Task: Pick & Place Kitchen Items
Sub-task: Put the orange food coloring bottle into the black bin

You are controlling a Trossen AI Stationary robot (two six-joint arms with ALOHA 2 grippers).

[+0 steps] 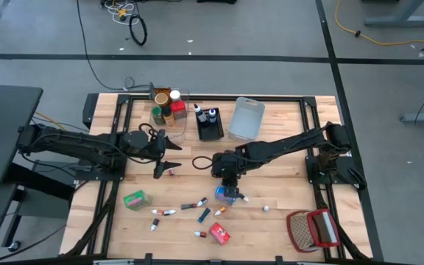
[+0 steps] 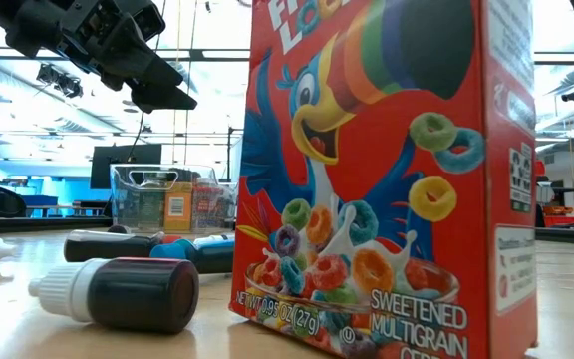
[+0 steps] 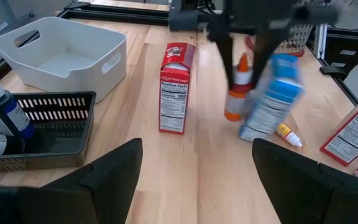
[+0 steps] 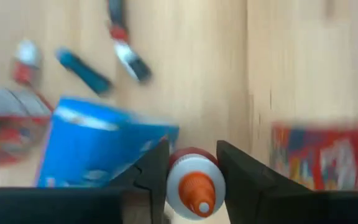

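My right gripper (image 1: 227, 181) stands over the middle of the table, shut on a small white bottle with an orange cap (image 4: 196, 186). A blue box (image 3: 272, 99) leans tilted right beside the bottle. A small red box (image 3: 176, 87) stands upright on its end nearby. On the near half of the table lie a green box (image 1: 135, 199), a red cereal box (image 2: 387, 179) and several small tubes (image 1: 190, 206). My left gripper (image 1: 169, 165) waits open at the table's left, above the wood, holding nothing. My right gripper pinches the bottle's shoulder (image 4: 178, 173), just below the orange cap, between its two fingers (image 4: 235, 168). The fingers come steeply from above. The bottle stays nearly upright, cap up, below them (image 3: 235, 102). Whether its base is off the table I cannot tell.
At the far edge stand a clear bin with jars (image 1: 166, 103), a black basket holding small bottles (image 1: 209, 125) and a white bin (image 1: 246, 118). A red-and-white wire basket (image 1: 313, 230) lies at the near right corner. Bare wood lies between the two arms.
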